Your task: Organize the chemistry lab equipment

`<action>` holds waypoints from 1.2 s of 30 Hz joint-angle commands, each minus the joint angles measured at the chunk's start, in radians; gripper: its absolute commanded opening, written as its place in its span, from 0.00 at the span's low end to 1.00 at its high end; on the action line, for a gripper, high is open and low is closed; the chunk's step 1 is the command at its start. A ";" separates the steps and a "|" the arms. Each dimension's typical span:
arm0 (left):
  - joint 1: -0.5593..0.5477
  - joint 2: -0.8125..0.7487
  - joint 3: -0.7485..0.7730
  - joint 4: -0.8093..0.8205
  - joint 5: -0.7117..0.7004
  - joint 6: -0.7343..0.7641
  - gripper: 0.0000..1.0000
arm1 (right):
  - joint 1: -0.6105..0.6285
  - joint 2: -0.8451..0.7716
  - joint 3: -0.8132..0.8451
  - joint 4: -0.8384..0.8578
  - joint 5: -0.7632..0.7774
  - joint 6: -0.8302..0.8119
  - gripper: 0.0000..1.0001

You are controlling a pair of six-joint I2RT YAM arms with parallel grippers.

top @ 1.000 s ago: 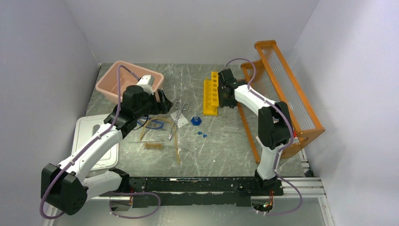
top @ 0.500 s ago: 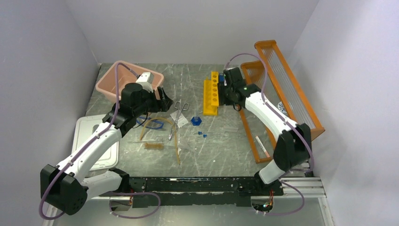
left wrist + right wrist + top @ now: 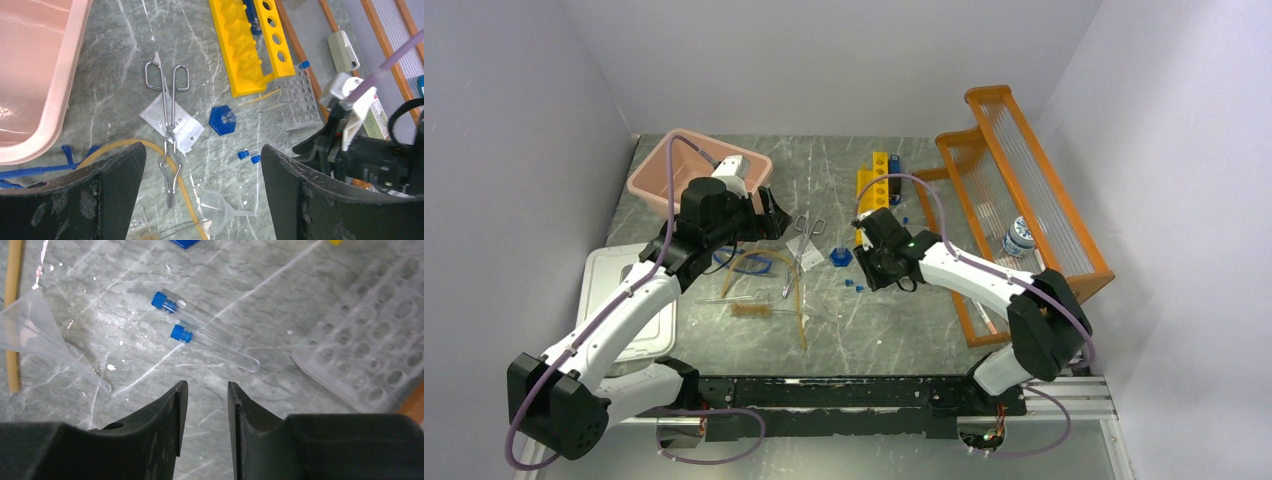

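The right hand (image 3: 206,390) is held low over the bench (image 3: 290,400), its fingers parted by only a narrow gap with nothing gripped between them. Just beyond its tips, 2 clear glass tubes (image 3: 217,349) with tiny blue caps (image 3: 178,333) lie side by side, slanted across the line of closing. The left hand (image 3: 202,167) is spread wide and empty above the metal scissors (image 3: 170,125), which rest on the white packet (image 3: 189,134) with the amber rubber tubing (image 3: 115,148) curving beneath. The gap of the right hand would need widening before descent, otherwise a fingertip could be set on a tube and glass chipped. Because the tubes are round and close together, 1 could be nudged and sent rolling toward the clear funnel (image 3: 45,330) while the other is gripped (whether the 2 actually touch cannot be told). Room is tight on both flanks: the funnel lies to 1 side and a clear well rack (image 3: 380,340) to the other. The right arm already shows in the left wrist view, so a clash is judged possible if both reach inward together. Open bench is left toward the near edge and between the pink tub (image 3: 664,190) and the yellow rack (image 3: 871,185).
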 commanded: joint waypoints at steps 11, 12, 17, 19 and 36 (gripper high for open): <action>0.007 -0.031 0.029 -0.004 0.025 0.000 0.87 | 0.016 0.144 -0.049 0.142 -0.015 -0.108 0.59; 0.007 -0.029 0.029 -0.004 0.025 0.000 0.87 | 0.017 0.144 -0.054 0.148 -0.010 -0.111 0.61; 0.007 -0.015 0.035 0.003 0.027 0.007 0.87 | 0.016 0.159 -0.061 0.161 0.004 -0.125 0.63; 0.007 -0.010 0.036 0.004 0.025 0.010 0.87 | 0.016 0.162 -0.062 0.165 -0.002 -0.127 0.63; 0.007 -0.021 0.028 0.000 -0.002 0.025 0.87 | 0.037 0.179 -0.025 0.064 -0.108 -0.066 0.42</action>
